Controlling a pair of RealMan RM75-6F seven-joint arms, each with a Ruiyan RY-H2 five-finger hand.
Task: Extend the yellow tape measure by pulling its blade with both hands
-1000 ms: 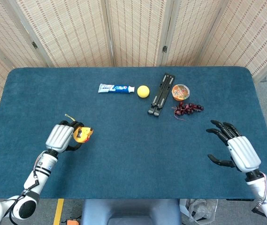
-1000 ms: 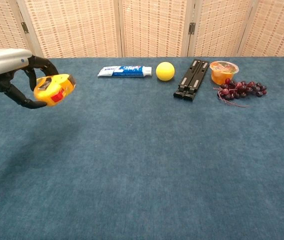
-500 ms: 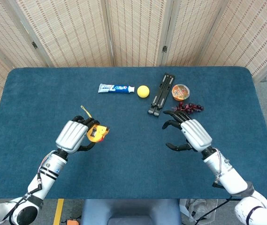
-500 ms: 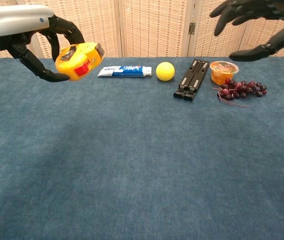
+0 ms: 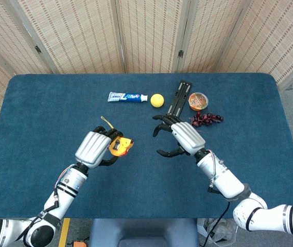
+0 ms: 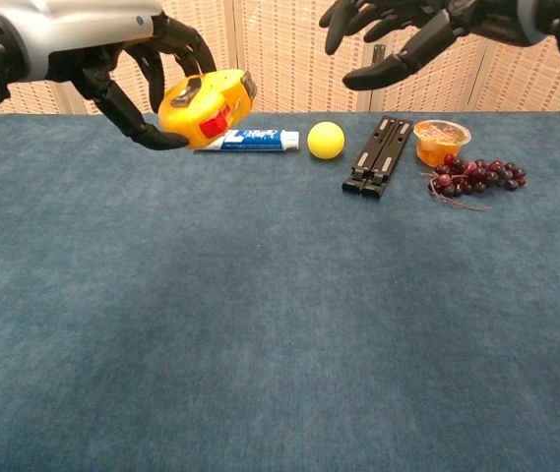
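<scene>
**Tape measure held aloft, second hand closing in on the blade tip**

The left hand point(image 5: 96, 147) grips the yellow tape measure point(image 5: 119, 147) and holds it clear above the blue counter point(image 5: 43, 108), fingers curled round the case from behind and below. In the chest view the case point(image 6: 204, 106) shows its red lock button facing the camera. At three o'clock from it, apart and not touching, the right hand point(image 5: 179, 137) hovers with its fingers spread and nothing in them.

The case looks like hard, smooth plastic: rigid, compact, likely a little heavy for its size, and apt to twist in a loose grip once the blade is pulled. The blade itself should be thin springy steel, stiff along its curve but prone to kink and to snap back. The best hold is probably the small end hook at the case mouth, which these views do not show clearly.

Along the far side of the counter, at twelve to one o'clock, lie a toothpaste tube point(image 5: 127, 96), a yellow ball point(image 5: 157, 100), a folded black stand point(image 5: 177, 103), a fruit cup point(image 5: 198, 100) and grapes point(image 5: 206, 119).
</scene>
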